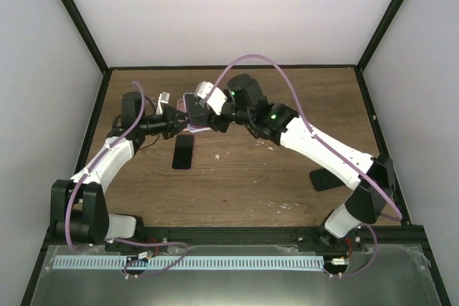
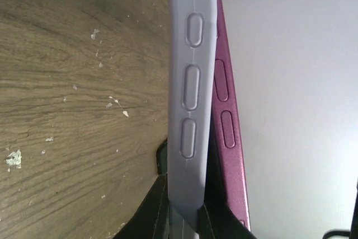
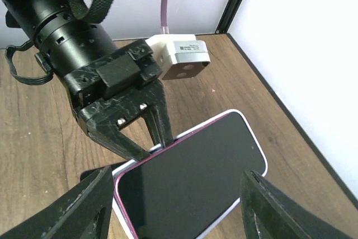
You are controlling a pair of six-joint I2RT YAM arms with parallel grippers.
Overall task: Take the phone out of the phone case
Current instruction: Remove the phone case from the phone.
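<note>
We see the phone case (image 2: 190, 82) as a smooth, matte lavender-grey shell with three raised oval button bumps along its side wall. The phone (image 3: 190, 172) is a flat slab with rounded corners, a glossy black screen and a maroon metallic rim. It lies only partly in the case, held above the back of the table (image 2: 67, 93), whose worn wood grain is flecked with pale specks. In the left wrist view the maroon edge runs just beside the case wall, with a dark gap between them lower down. The left gripper (image 3: 150, 138) is closed tight on the edge of the case. The right gripper (image 3: 176, 200) stands with its jaws apart on either side of the phone, gripping nothing. A second flat black slab (image 1: 183, 152) lies on the wood near the left arm.
</note>
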